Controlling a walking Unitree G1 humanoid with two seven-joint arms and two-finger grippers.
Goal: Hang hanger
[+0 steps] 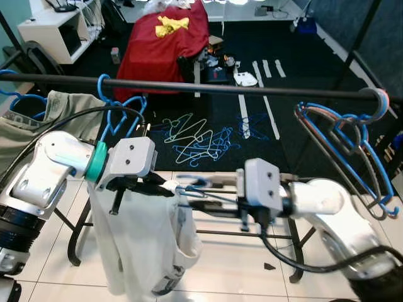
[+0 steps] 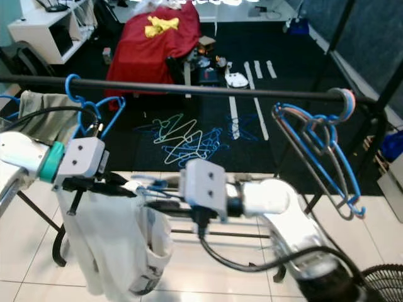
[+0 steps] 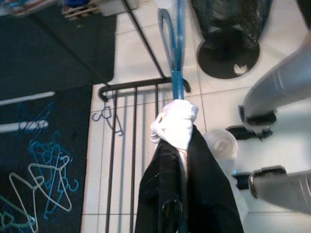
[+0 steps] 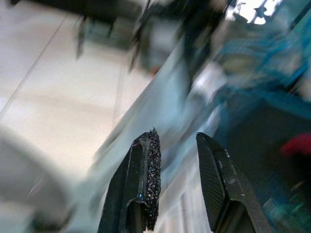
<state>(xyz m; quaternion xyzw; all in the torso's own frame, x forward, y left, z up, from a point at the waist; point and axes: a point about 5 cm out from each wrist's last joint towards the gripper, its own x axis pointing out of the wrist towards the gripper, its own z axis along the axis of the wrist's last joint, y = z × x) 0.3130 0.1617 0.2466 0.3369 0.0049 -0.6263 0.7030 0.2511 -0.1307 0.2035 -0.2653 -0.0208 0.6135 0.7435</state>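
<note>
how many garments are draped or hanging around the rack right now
2: a white garment held up by the left end effector, an olive garment at the rail's left end. Others may be hidden.

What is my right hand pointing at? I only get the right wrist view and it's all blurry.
Observer: Your right hand points at a blue hanger with a white garment draped on it.
Operator: Who's holding it up?
Observer: Your left hand has it, shut on the top of the hanger and the cloth.
Operator: Where can it hang?
Observer: A black rail runs across above both hands, and other blue hangers hang near its right end.
</note>
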